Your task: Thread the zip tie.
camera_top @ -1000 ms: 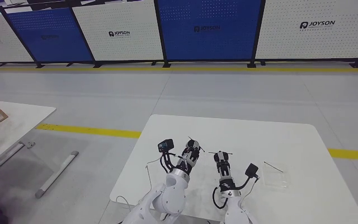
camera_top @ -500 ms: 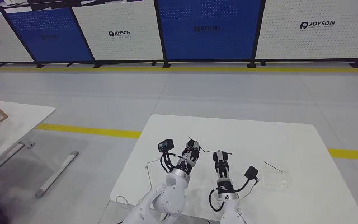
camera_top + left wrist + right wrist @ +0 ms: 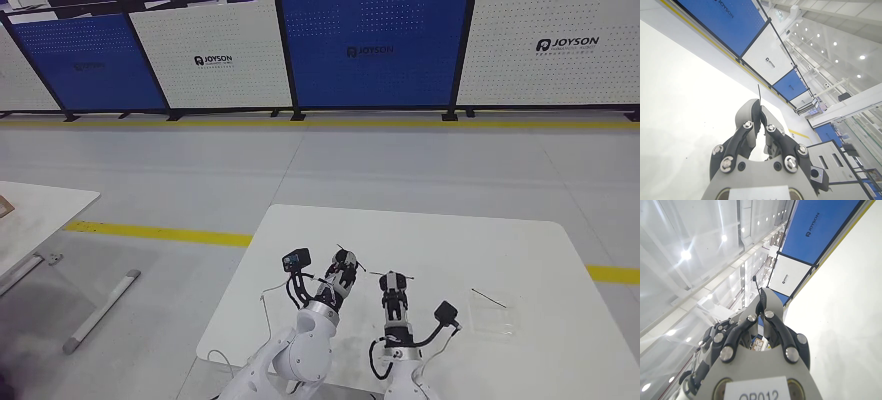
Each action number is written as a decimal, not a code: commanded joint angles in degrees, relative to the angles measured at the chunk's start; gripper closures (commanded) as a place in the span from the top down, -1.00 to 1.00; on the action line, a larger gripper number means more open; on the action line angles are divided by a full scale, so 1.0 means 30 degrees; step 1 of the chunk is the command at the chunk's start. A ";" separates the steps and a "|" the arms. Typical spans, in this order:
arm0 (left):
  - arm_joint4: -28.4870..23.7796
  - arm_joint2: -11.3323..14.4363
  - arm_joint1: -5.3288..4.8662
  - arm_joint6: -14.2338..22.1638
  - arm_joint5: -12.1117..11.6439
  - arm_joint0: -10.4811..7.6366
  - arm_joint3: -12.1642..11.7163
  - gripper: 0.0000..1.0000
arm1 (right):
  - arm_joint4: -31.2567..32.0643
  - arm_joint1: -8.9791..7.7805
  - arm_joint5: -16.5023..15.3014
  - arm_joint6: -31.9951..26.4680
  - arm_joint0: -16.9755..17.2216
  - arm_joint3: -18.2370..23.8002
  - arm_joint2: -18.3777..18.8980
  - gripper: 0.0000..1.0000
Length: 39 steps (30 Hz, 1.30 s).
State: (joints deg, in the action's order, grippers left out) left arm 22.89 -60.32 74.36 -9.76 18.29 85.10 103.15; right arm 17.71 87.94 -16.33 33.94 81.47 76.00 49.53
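With the left gripper (image 3: 760,106) closed tight, pinching a thin black zip tie (image 3: 758,91) and leaving its pointed tail sticking out past the fingertips above the white table (image 3: 677,75). With the right gripper (image 3: 761,295) equally closed, squeezing a black zip tie likewise, with its small square head (image 3: 754,277) poking out beyond the tips, without revealing one tie or two. Hovering side by side, near each other, over the table's left half, well apart from a spare tie (image 3: 488,297) lying just beside a clear tray (image 3: 497,322).
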 commanded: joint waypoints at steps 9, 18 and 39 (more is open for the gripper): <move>0.0000 0.0000 0.0000 0.0000 0.0000 0.0000 0.0000 -1.00 | 0.0874 0.0058 0.0473 0.0363 0.0229 0.0146 0.0139 -1.00; 0.0000 0.0000 0.0000 0.0000 0.0000 0.0000 0.0000 -1.00 | 0.0774 0.0067 0.0705 -0.0521 0.0396 0.0586 0.0377 -1.00; 0.0000 0.0000 0.0000 0.0000 0.0000 0.0000 0.0000 -1.00 | 0.1470 0.0335 0.1159 -0.0716 0.0309 0.0433 0.0722 -1.00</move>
State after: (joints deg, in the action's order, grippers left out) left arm 22.89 -60.32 74.36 -9.76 18.29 85.10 103.15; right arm 22.14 88.95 -12.85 31.82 82.39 77.29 51.70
